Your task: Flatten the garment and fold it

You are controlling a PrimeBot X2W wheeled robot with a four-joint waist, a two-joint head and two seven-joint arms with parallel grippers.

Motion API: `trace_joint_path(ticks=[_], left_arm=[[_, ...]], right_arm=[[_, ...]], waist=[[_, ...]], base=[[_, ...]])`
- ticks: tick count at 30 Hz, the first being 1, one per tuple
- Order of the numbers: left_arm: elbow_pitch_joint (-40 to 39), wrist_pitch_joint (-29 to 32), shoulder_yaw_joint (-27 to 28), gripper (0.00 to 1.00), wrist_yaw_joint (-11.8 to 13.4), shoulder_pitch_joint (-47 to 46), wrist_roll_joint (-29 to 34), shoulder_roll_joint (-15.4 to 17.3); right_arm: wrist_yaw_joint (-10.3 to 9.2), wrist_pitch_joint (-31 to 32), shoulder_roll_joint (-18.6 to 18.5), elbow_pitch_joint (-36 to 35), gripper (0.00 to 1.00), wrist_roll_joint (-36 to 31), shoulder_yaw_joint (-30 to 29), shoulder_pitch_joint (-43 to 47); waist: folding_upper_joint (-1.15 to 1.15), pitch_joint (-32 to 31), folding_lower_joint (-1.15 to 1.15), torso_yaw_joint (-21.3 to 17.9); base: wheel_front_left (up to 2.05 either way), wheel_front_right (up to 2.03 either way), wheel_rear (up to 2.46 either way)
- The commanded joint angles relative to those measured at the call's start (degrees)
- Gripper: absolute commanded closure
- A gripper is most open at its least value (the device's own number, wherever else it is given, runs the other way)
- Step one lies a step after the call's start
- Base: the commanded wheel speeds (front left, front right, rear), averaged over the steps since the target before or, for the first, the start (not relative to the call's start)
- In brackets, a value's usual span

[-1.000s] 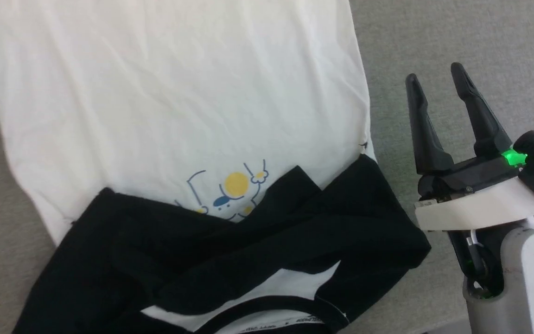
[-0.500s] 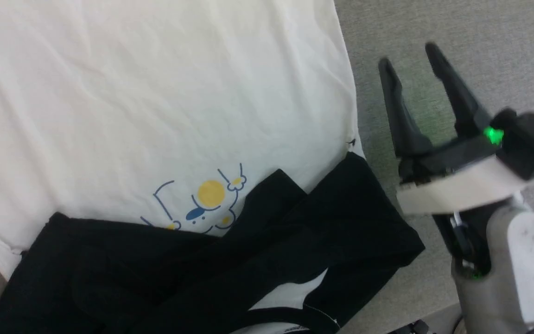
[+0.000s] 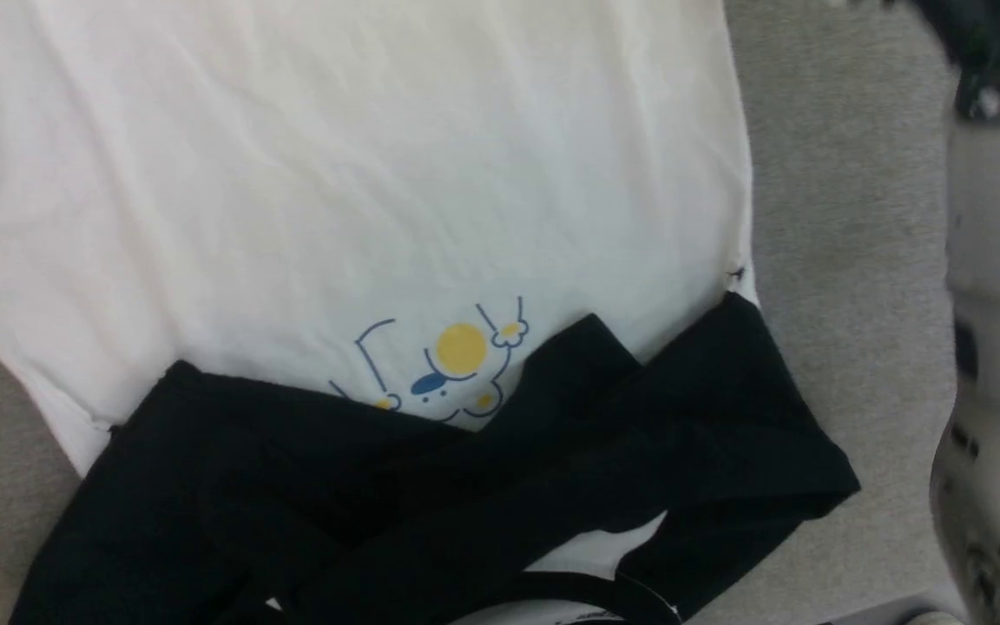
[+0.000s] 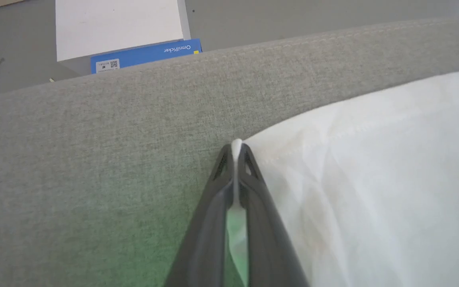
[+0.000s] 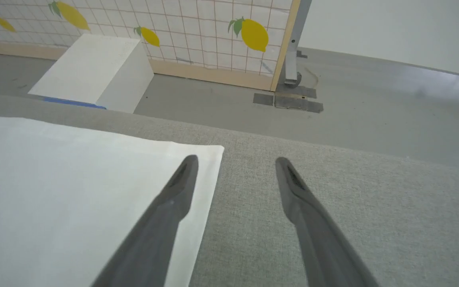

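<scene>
Cloth is showing between the tips of the left jaws, which are pressing shut on a white corner of the garment (image 4: 373, 179). Their two dark fingers (image 4: 209, 231) are meeting only toward the tips, with a green glow lying on the grey weave beside them. The right jaws are standing wide open at the garment's other far corner, one finger (image 5: 173, 207) over the white hem and the other over bare tabletop (image 5: 333, 179). Whether they are touching the cloth I cannot tell.

The garment is lying spread on the tabletop, its white body smooth with faint creases. Nothing is lying between either jaws and the hem.

Beyond the tabletop's stitched edge, the wrist views are taking in a grey floor (image 5: 373, 99) and a white box (image 5: 94, 71) with a blue lettered side. The right wrist view is also taking in a gridded panel (image 5: 213, 36) printed with lemons, and a metal post (image 5: 291, 52) with tape at its foot.

The head view is giving the near end instead. The black sleeves (image 3: 465, 486) are lying folded across the chest in rumpled layers. They are covering the lower part of the yellow-and-blue print (image 3: 448, 365). A pale forearm (image 3: 995, 260) is running up the right edge, over bare tabletop.
</scene>
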Motion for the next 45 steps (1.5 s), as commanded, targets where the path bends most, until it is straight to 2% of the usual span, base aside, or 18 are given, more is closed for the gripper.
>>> trace_joint_path(ticks=[1, 4, 8, 15, 16, 17, 18, 19, 22, 28, 33, 39, 45], left_arm=[[0.56, -0.47, -1.07, 1.00, -0.74, -0.06, -0.35, -1.18], [0.85, -3.03, -2.30, 1.00, -2.20, -1.81, 0.11, -3.15], [1.92, -6.63, -3.39, 1.00, -3.97, -3.73, 0.41, -5.52], [5.15, -11.07, -5.05, 1.00, -6.06, -5.78, 0.87, -8.57], [5.52, -11.48, -5.21, 1.00, -6.29, -5.98, 0.92, -8.79], [5.88, -11.86, -5.34, 1.00, -6.54, -6.18, 0.95, -8.96], [6.29, -12.43, -5.43, 1.00, -6.90, -6.44, 0.91, -9.17], [6.73, -13.14, -5.45, 1.00, -7.16, -6.68, 0.97, -9.30], [7.76, -15.66, -5.55, 1.00, -7.70, -7.44, 1.94, -9.19], [9.66, -26.49, -5.84, 1.00, -7.98, -10.07, 7.31, -8.39], [12.09, -38.26, -6.20, 1.00, -6.83, -13.32, 12.88, -8.18], [15.38, -50.63, -6.99, 1.00, -5.98, -14.96, 16.86, -8.77], [17.95, -57.09, -7.08, 1.00, -7.66, -11.22, 15.46, -8.81]], right_arm=[[-0.09, 1.09, 0.24, 2.62, 0.00, -0.82, -0.58, -2.55], [-0.09, 3.88, 0.28, 11.43, 0.00, -2.87, -2.45, -9.15], [-0.09, 6.75, 0.30, 19.67, 0.00, -5.08, -3.28, -14.39], [-0.09, 13.77, 0.30, 27.98, 0.00, -11.01, -3.97, -20.06], [-0.09, 15.05, 0.31, 28.53, 0.33, -11.61, -4.04, -20.42], [-0.09, 16.51, 0.31, 28.98, 0.58, -12.36, -3.94, -20.73], [-0.09, 18.42, 0.31, 29.33, 0.77, -13.37, -3.66, -21.06], [-0.09, 20.18, 0.31, 29.36, 1.00, -14.44, -3.58, -21.27], [-0.09, 21.43, 0.31, 27.47, 1.00, -17.11, -3.73, -21.50], [-0.09, 13.78, 0.31, 22.60, 1.00, -21.00, -6.74, -20.62], [-0.09, 4.00, 0.31, 21.43, 1.00, -22.10, -9.22, -20.57], [-0.09, -7.45, 0.31, 22.24, 1.00, -21.47, -7.82, -19.84], [-0.09, -17.90, 0.31, 22.89, 1.00, -19.16, -4.55, -15.58]], waist=[[0.00, 0.71, 0.00, 1.90], [0.00, 1.30, 0.00, 4.14], [0.00, 1.77, 0.00, 6.31], [0.00, 2.22, 0.00, 8.71], [0.00, 2.26, 0.00, 8.83], [0.00, 2.32, 0.00, 8.92], [0.00, 2.41, 0.00, 8.98], [0.00, 2.48, 0.00, 8.97], [0.00, 2.64, 0.00, 8.82], [0.00, 2.89, 0.00, 8.56], [0.00, 2.72, 0.00, 8.33], [0.00, 1.12, 0.00, 8.27], [0.00, -3.17, 0.00, 8.32]], base=[[0.00, 0.00, 0.00], [0.00, 0.00, 0.00], [0.00, 0.00, 0.00], [0.00, 0.00, 0.00], [0.00, 0.00, 0.00], [0.00, 0.00, 0.00], [0.00, 0.00, 0.00], [0.00, 0.00, 0.00], [0.00, 0.00, 0.00], [0.00, 0.00, 0.00], [0.00, 0.00, 0.00], [0.00, 0.00, 0.00], [0.00, 0.00, 0.00]])
